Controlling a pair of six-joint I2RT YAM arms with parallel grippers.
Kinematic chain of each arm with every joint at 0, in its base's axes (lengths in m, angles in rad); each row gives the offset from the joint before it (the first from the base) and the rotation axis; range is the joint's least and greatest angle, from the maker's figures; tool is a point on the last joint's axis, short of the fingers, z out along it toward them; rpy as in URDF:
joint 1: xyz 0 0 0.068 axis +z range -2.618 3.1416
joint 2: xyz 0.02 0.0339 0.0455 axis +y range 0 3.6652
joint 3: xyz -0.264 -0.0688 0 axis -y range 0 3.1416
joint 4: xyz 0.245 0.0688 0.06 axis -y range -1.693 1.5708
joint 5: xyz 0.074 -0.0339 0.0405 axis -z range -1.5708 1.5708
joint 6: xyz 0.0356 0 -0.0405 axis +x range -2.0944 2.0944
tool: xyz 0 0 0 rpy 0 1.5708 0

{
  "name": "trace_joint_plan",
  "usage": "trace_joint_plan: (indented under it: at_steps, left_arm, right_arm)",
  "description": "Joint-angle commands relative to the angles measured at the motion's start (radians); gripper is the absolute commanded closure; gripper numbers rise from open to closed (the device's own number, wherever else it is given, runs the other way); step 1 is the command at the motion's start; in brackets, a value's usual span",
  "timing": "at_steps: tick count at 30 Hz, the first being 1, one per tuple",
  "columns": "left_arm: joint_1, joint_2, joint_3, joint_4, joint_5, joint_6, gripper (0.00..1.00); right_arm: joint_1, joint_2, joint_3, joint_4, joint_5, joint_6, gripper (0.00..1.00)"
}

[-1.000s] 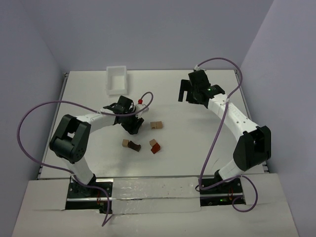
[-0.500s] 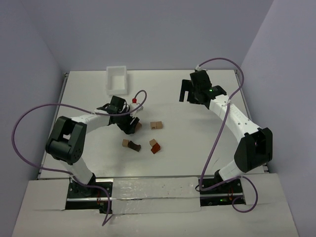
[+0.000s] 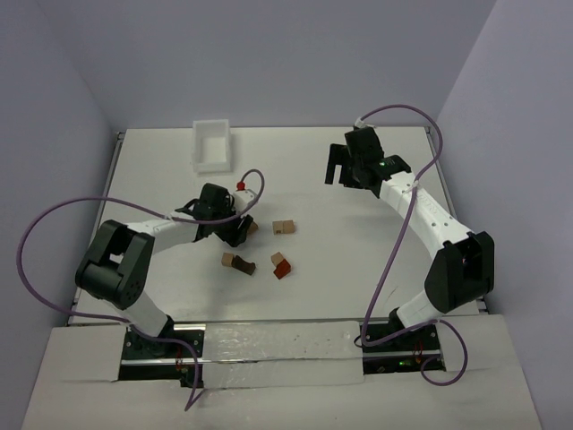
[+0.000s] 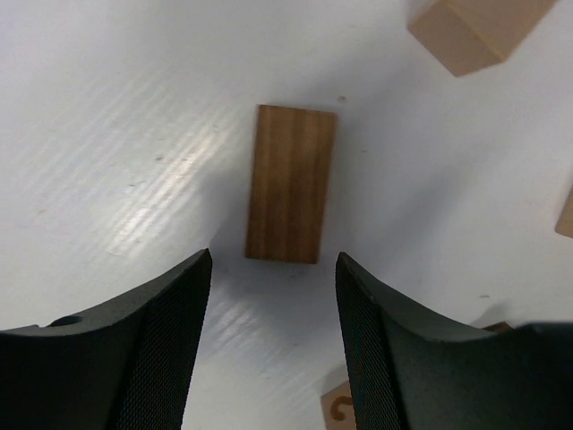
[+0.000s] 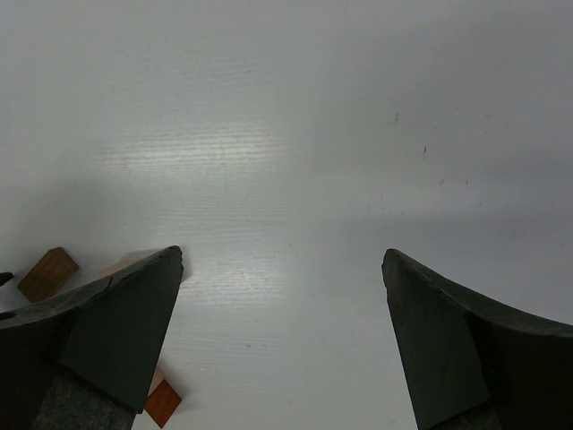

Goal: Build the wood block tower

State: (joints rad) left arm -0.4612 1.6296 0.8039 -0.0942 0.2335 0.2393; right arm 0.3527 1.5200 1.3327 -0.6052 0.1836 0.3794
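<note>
Left fingers (image 4: 152,349) low over brown block (image 4: 291,184)

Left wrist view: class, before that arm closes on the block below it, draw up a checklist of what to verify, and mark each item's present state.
1. Left end effector open: ok, fingers apart with nothing between them.
2. Brown block lined up with the gap: ok, though it sits closer to one finger.
3. Brown block lying flat on the table: ok.
4. Neighbours clear of the grasp: ok, the tan block lies apart from it.
5. Right end effector out of the way: ok, open over bare table, far from the brown block.
</note>
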Motion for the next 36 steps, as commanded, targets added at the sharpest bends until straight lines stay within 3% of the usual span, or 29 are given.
trace_joint_plan:
  at_steps: [1,11,24,36]
  left_arm:
    - [-0.025,-0.031,0.0,0.082,-0.002,-0.005,0.38]
    - [-0.025,0.0,0.028,0.085,0.008,0.049,0.45]
    - [-0.025,0.013,0.058,0.042,0.011,0.11,0.63]
    - [-0.024,-0.141,0.16,-0.161,0.253,0.251,0.77]
  right_arm:
    - [-0.01,-0.035,-0.007,0.036,-0.004,-0.004,0.0]
    - [-0.012,-0.032,-0.007,0.036,-0.01,-0.005,0.0]
    - [-0.019,-0.026,-0.007,0.036,-0.022,-0.004,0.0]
    - [-0.027,-0.035,-0.017,0.042,-0.088,-0.044,0.0]
